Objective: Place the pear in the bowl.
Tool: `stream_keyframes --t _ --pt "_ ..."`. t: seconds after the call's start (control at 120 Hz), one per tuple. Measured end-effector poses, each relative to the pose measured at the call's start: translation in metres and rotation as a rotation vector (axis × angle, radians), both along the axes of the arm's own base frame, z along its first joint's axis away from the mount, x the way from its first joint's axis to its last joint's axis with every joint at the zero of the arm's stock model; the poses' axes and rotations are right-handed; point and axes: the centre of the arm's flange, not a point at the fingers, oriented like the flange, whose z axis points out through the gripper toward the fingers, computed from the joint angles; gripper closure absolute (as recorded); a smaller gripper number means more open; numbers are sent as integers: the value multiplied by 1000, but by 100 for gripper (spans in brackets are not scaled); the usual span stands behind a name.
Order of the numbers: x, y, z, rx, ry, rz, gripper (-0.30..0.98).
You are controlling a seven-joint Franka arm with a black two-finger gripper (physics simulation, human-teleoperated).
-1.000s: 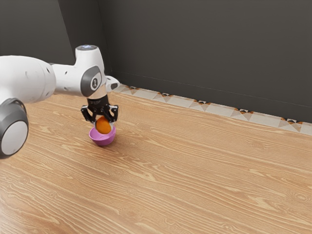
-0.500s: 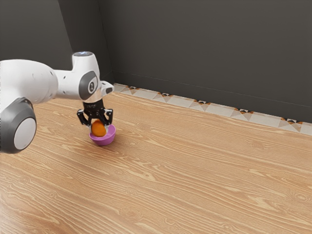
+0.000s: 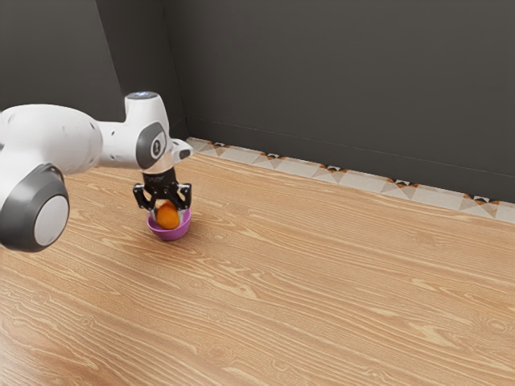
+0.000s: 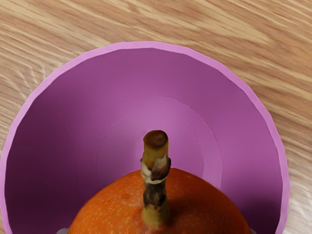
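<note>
Orange skin, a rounded body and a thick brown woody stem (image 4: 156, 185) identify the pear (image 3: 167, 215). It is located at the mouth of the round purple bowl (image 3: 170, 235), its lower part apparently inside the rim (image 4: 152, 44). The black two-finger gripper (image 3: 167, 212) is clamped on the pear, one finger against each side. The bowl sits upright on the wood-grain table (image 3: 314, 281). Contact between fruit and bowl floor cannot be confirmed.

Assessment: lowering is the step in hand, and the task is close to completion. Recommended: descend slowly and straight, keeping both fingers clear of the wall; in the wrist view the pear lies about over the bowl's middle, so no centring shift is needed. Release only once the base is supported, parting the fingers modestly, since a wide opening could push the bowl. Withdraw vertically.
</note>
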Motion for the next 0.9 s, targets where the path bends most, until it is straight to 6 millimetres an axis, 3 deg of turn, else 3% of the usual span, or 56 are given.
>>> stream_keyframes --t 0.108,0.208,0.275,0.408,0.517,0.6,0.792,0.9 --pt "0 -1 1 -4 -2 -8 15" --pt "3 -11 17 -1 -25 -36 9" --pt "4 -24 41 1 -53 -65 7" --pt "-1 -61 112 13 -119 -166 4" --pt "-19 -96 185 29 -165 -271 2" --pt "-38 -108 227 30 -178 -321 2" --pt "-66 -120 275 31 -185 -390 1" --pt "-70 -118 283 34 -167 -399 0"
